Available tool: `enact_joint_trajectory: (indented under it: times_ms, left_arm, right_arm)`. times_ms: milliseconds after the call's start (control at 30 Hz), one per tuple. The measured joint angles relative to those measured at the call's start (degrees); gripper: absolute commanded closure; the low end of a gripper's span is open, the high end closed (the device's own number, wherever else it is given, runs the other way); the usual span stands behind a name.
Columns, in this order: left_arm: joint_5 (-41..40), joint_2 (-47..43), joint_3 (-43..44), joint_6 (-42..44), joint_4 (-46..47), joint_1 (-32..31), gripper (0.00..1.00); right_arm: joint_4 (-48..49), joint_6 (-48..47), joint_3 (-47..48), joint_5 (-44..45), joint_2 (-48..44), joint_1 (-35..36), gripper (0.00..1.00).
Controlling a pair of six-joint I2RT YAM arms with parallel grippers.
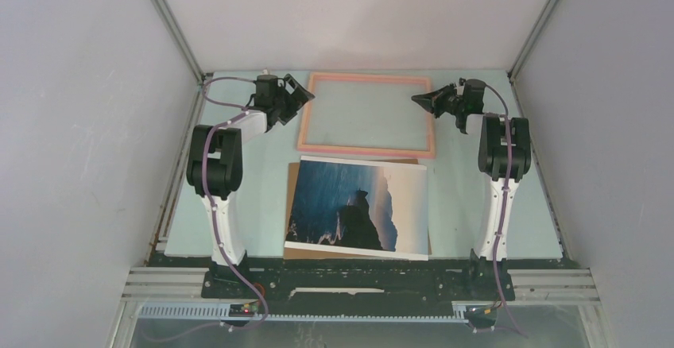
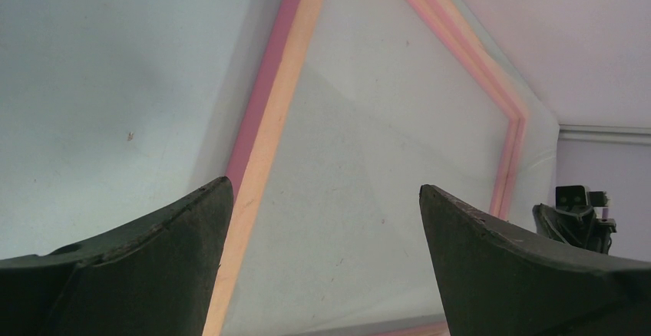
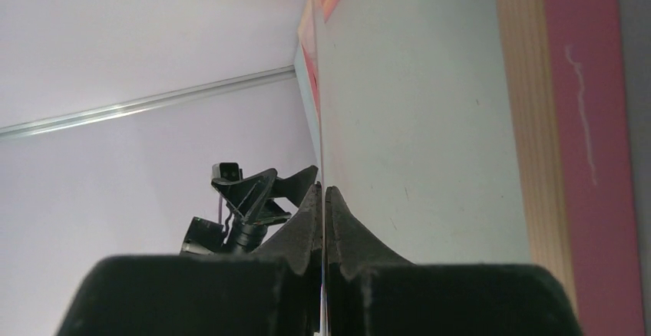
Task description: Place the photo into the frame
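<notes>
Seemingly to steady the frame (image 1: 367,151) at upper centre, left gripper (image 1: 300,92) sits spread wide by its left edge, right gripper (image 1: 418,98) pinched closed by its right.

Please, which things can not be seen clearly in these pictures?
- Plain brown backing board: top view, mostly under the rock-and-sky paper photo.
- Photo's back: top view, faces down.
- Right gripper: its wrist view, shut fingertips hide whether they pinch the salmon-pink rectangular frame's clear front.

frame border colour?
The frame has a salmon-pink border with a paler orange band on its inner side. It shows best in the left wrist view.
</notes>
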Motion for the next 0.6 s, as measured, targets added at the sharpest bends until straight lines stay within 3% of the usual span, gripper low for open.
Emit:
enact_joint_trajectory:
  times_ms: [600]
  left_arm:
    - [5.62,6.49,2.38,-7.93,1.18,1.88,0.00]
  right_arm:
    - [11.08,9.18,-4.42,0.33,0.44,0.33,1.00]
